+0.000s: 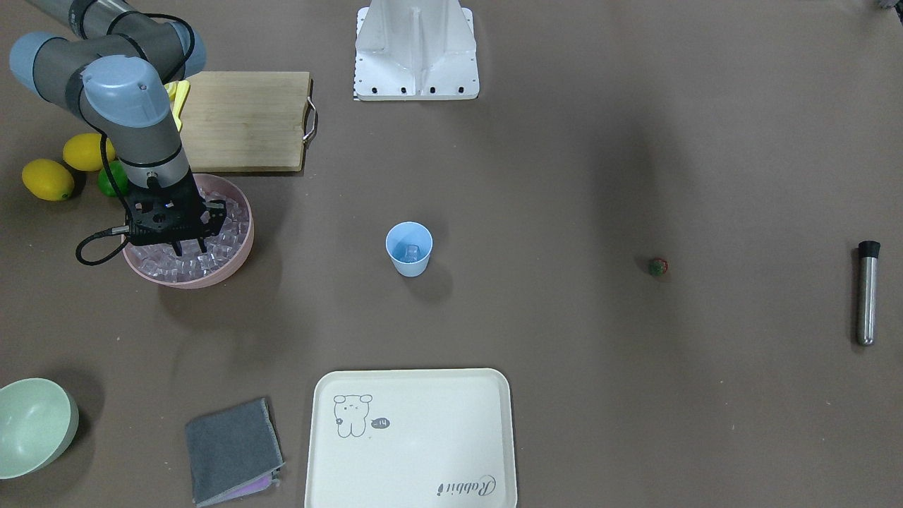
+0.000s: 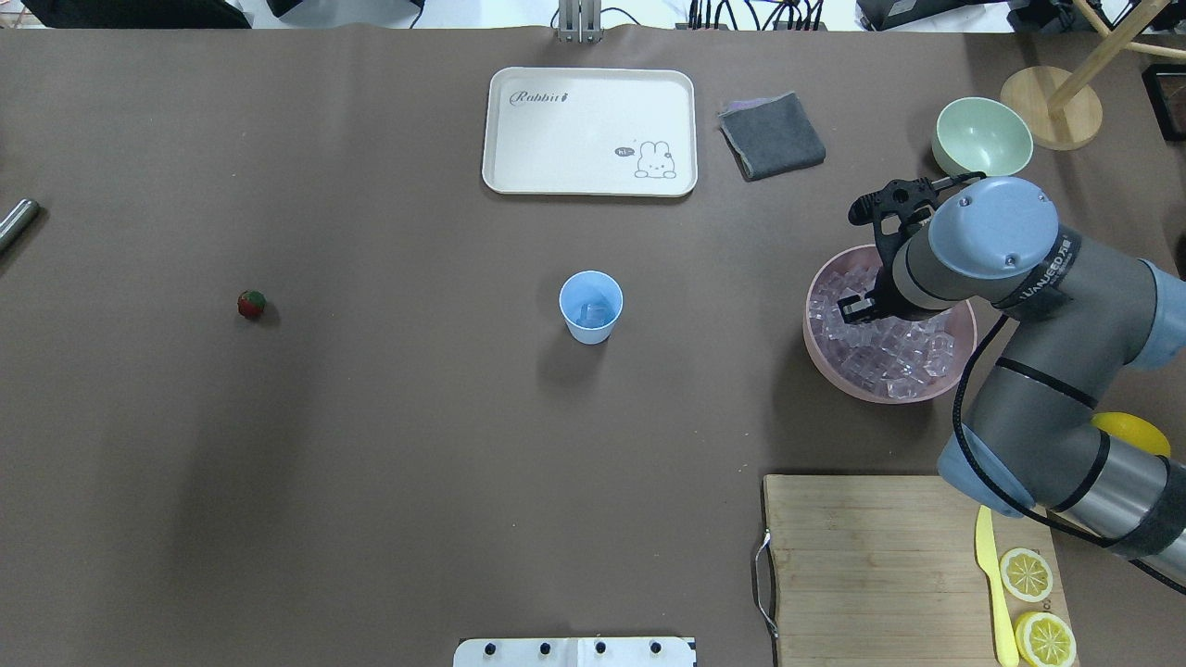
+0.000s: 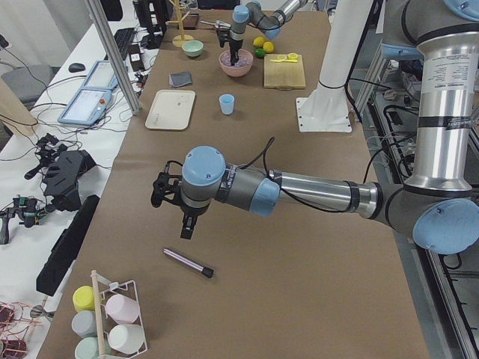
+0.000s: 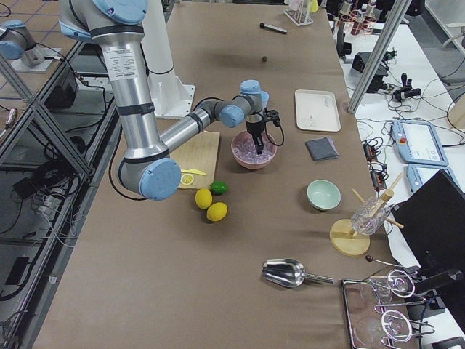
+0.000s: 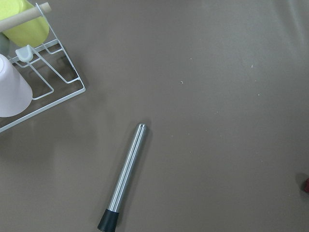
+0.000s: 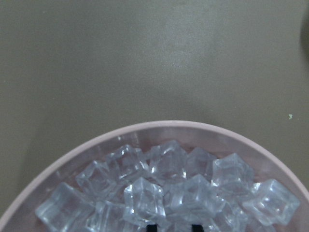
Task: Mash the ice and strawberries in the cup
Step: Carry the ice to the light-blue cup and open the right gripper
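Observation:
The light blue cup (image 1: pixel 409 248) stands mid-table and holds an ice cube; it also shows in the overhead view (image 2: pixel 590 307). More ice (image 6: pixel 164 188) fills the pink bowl (image 1: pixel 211 279). My right gripper (image 1: pixel 189 248) hangs over the bowl with its fingers apart and its tips down at the cubes; the right wrist view shows the gripper (image 6: pixel 173 227) with nothing clamped. The strawberry (image 1: pixel 658 267) lies alone on the table. My left gripper (image 3: pixel 187 228) hovers above a steel muddler (image 5: pixel 124 179); I cannot tell whether it is open or shut.
A wooden cutting board (image 1: pixel 243 120) with a yellow knife, two lemons (image 1: pixel 48 179) and a lime lie near the pink bowl. A cream tray (image 1: pixel 413 437), a grey cloth (image 1: pixel 233 448) and a pale green bowl (image 1: pixel 32 423) sit along the far edge. A cup rack (image 5: pixel 29 92) stands near the muddler.

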You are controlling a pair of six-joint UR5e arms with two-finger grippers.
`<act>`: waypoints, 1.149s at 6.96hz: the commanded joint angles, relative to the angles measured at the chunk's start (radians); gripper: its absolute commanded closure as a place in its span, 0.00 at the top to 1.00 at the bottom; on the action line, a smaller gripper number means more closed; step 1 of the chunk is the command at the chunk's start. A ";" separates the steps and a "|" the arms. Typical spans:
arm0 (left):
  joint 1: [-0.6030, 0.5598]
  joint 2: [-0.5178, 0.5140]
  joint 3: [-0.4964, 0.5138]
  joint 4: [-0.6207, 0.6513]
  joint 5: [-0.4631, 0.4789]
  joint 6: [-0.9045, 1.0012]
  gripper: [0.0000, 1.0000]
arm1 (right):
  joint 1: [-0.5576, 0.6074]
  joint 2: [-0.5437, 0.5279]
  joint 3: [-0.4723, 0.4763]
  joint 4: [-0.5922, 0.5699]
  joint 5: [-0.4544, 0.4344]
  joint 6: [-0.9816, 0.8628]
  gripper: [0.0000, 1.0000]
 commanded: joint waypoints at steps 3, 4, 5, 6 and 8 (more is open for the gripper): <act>0.001 0.000 0.009 0.000 0.002 0.000 0.98 | 0.033 0.034 0.110 -0.132 0.027 -0.011 0.06; 0.001 0.000 0.012 0.000 0.002 0.000 0.98 | 0.032 0.102 0.123 -0.218 0.028 -0.010 0.06; 0.001 0.000 0.015 0.000 0.002 0.000 0.98 | 0.029 0.176 0.126 -0.302 0.033 0.001 0.06; 0.001 0.000 0.014 0.000 0.002 0.000 0.98 | 0.014 0.242 0.114 -0.344 0.030 0.021 0.05; 0.001 0.000 0.014 0.000 0.002 0.000 0.98 | -0.034 0.424 0.014 -0.399 0.027 0.157 0.00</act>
